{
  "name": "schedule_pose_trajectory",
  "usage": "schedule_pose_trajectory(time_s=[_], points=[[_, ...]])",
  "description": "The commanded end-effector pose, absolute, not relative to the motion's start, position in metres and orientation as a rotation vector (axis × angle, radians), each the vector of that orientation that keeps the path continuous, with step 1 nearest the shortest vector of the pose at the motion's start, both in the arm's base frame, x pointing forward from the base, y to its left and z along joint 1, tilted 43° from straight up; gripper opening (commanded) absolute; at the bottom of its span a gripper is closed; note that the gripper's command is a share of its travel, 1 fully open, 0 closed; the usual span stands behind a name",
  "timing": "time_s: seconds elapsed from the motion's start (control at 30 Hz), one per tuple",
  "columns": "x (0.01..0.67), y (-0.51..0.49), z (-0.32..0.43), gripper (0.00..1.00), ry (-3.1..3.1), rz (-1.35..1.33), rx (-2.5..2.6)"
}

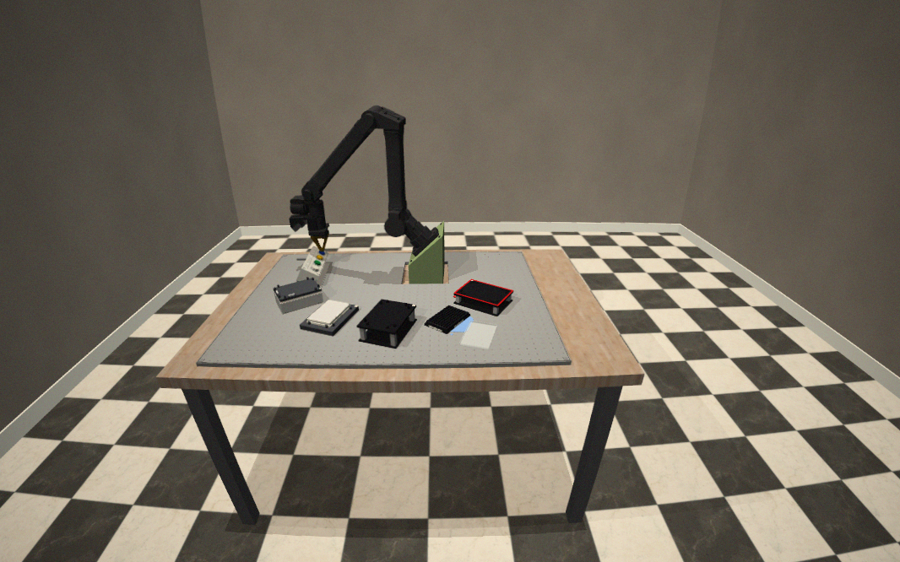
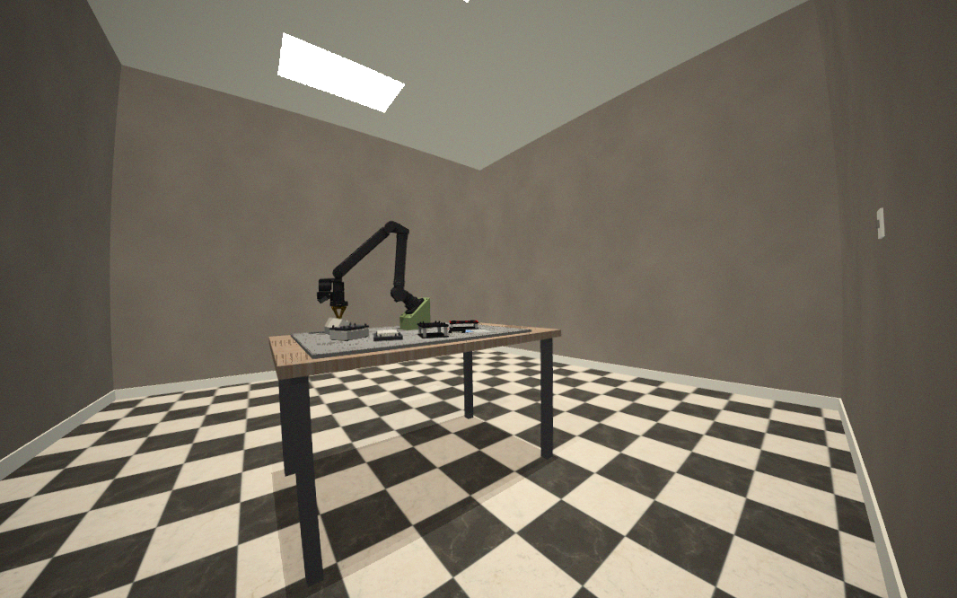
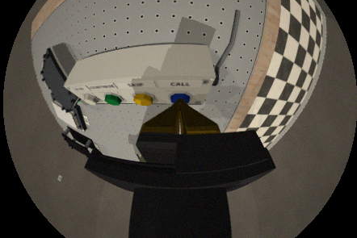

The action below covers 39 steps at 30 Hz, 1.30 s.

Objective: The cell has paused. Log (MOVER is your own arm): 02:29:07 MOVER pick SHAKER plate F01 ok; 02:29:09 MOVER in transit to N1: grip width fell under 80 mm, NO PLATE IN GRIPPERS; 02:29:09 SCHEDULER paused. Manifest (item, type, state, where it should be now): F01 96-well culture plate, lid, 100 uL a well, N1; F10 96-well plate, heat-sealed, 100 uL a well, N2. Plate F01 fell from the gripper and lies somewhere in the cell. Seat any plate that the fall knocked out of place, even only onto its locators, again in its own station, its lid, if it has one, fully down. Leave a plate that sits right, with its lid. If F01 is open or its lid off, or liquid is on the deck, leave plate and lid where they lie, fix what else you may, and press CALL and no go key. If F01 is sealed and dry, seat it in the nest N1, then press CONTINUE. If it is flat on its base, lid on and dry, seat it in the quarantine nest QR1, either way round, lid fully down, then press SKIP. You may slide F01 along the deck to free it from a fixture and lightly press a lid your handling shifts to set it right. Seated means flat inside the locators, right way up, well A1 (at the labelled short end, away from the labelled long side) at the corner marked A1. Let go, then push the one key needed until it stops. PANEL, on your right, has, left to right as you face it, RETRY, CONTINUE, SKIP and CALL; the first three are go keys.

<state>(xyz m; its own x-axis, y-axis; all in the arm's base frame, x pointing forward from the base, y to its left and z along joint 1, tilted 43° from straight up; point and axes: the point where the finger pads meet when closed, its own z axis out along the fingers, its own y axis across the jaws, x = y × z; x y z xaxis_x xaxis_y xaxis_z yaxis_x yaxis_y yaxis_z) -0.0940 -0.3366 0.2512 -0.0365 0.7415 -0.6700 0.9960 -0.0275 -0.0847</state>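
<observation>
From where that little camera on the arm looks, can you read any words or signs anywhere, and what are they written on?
"CALL": on the button box, above the blue button that the shut pincer points at.
Labels above the yellow button and green button: too blurred to read.
Nothing else readable in any view.

Three keys [image 3: 142,99] visible, perhaps four; one panel [image 3: 161,67].

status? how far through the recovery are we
Done: the verdict looks made. The dark plate lies open beside its lid with blue liquid on the deck, both left lying. In hand: the shut, empty end effector is at the blue CALL key. Left: whether it is fully pushed can't be told.
</observation>
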Motion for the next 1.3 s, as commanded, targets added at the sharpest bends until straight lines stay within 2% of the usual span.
schedule_pose_trajectory(time_s=[0.0, 1.27], points=[[-0.095, -0.343, 0.254, 0.0, 1.805, -0.803, 1.814], [-0.094, -0.345, 0.253, 0.0, 1.806, -0.802, 1.81]])
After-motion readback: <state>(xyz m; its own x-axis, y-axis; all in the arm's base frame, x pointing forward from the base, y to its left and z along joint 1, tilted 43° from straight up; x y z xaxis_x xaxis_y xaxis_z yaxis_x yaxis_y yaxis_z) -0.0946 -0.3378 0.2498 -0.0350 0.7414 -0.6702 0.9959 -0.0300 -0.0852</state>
